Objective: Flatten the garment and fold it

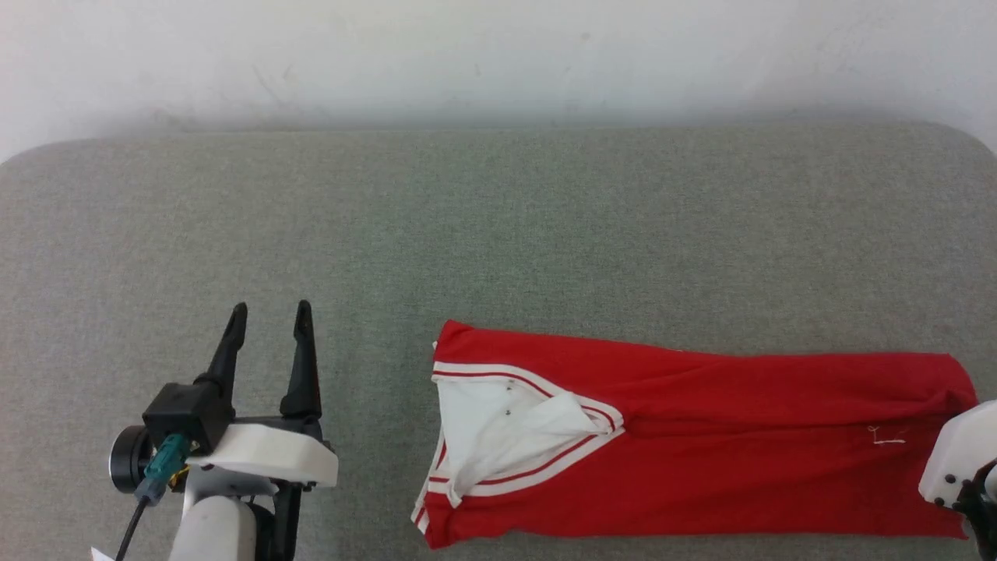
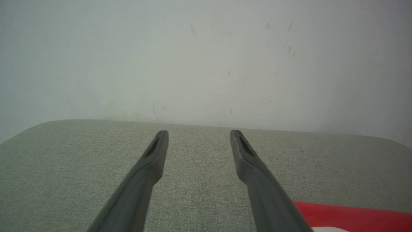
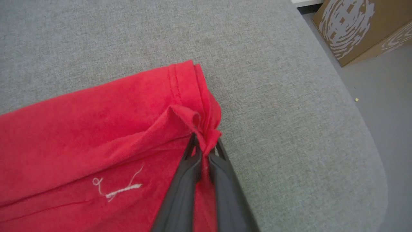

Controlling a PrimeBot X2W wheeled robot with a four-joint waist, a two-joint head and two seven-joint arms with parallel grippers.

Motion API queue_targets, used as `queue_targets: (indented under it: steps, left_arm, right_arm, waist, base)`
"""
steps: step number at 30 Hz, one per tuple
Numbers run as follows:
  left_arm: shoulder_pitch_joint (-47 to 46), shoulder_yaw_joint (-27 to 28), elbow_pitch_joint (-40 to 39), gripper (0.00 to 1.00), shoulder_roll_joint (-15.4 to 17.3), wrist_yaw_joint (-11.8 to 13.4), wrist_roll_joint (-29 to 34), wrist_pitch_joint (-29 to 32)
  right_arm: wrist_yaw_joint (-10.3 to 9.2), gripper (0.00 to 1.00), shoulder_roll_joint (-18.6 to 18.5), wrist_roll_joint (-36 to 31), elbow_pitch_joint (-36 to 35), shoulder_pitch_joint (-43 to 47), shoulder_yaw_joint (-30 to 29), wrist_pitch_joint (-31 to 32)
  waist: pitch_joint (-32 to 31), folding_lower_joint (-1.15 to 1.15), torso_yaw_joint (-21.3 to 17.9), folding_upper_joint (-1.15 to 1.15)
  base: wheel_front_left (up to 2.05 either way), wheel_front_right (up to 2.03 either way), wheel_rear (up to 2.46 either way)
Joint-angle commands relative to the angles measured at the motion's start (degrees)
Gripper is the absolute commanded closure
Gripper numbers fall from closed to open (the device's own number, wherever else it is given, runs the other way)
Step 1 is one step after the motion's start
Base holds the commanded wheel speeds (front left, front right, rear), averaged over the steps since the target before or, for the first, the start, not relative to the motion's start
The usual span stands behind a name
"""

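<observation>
The red garment [image 1: 701,436] lies folded into a long strip across the near right of the grey table [image 1: 498,234], its white red-striped sleeve ends at the strip's left end. My right gripper [image 3: 203,141] is shut on the garment's [image 3: 96,135] hem at the right end, and the fabric bunches up between the fingers. In the head view, the pale wrist [image 1: 962,456] of that arm covers the strip's right edge. My left gripper [image 1: 269,312] hovers open over bare table left of the garment, nothing between its fingers [image 2: 154,161]. A red corner of the garment [image 2: 354,217] peeks in at the lower right.
A pale wall [image 1: 498,54] runs behind the table. A brown cardboard box [image 3: 363,29] stands on the floor beyond the table's rounded right corner. Loose white thread [image 3: 120,190] lies on the red fabric near the hem.
</observation>
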Motion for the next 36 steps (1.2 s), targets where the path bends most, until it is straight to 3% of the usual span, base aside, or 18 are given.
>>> queue_targets:
  steps: [1,6,10,12,17,21,26,36]
  left_arm:
    - [-1.1,0.5,-0.1,0.00,-0.2,-0.4,1.0,-0.3]
    - [-1.0,0.6,0.0,0.00,-0.4,-0.6,1.3,-0.3]
    - [-0.7,1.1,-0.2,0.00,-0.6,-0.8,1.6,-0.3]
    - [-0.6,1.1,-0.2,0.00,-0.6,-0.9,1.7,-0.3]
    - [-0.7,0.9,0.2,0.00,-0.7,-1.2,2.0,-0.3]
    - [-1.2,0.7,0.3,0.00,-0.8,-1.4,2.1,-0.3]
    - [-2.0,0.4,0.3,0.00,-0.9,-1.6,2.1,-0.3]
    - [-4.2,-0.3,0.3,0.00,-1.1,-1.9,1.7,-0.3]
  right_arm:
    - [-0.13,1.00,-0.2,-1.7,-1.3,0.7,0.0,-0.6]
    - [-0.13,1.00,-0.2,-1.9,-5.5,2.5,3.5,0.5]
    - [-0.13,1.00,-0.2,3.4,-17.8,6.9,11.9,6.4]
    - [-0.13,1.00,-0.2,4.6,-20.6,7.9,13.6,8.0]
    - [-0.13,1.00,-0.2,8.2,-34.6,10.9,24.7,15.1]
    - [-0.13,1.00,-0.2,7.7,-40.2,9.3,35.4,17.4]
    - [-0.13,1.00,-0.7,7.1,-36.7,3.4,47.4,16.7]
    - [-0.13,1.00,-0.3,9.1,-16.3,-8.2,62.4,9.3]
  waist:
    - [0.1,0.00,-0.1,-0.01]
    - [-0.2,0.00,0.1,-0.01]
    - [-0.5,0.00,0.1,-0.01]
    - [-0.5,0.00,0.1,-0.01]
    - [-0.7,0.00,0.5,-0.01]
    - [-0.5,0.00,1.1,-0.01]
    - [0.5,0.00,2.3,-0.01]
    - [3.9,0.00,5.2,-0.01]
  base:
    - [0.00,0.00,0.00]
    - [0.00,0.00,0.00]
    - [0.00,0.00,0.00]
    - [0.00,0.00,0.00]
    - [0.00,0.00,0.00]
    - [0.00,0.00,0.00]
    - [0.00,0.00,0.00]
    - [0.00,0.00,0.00]
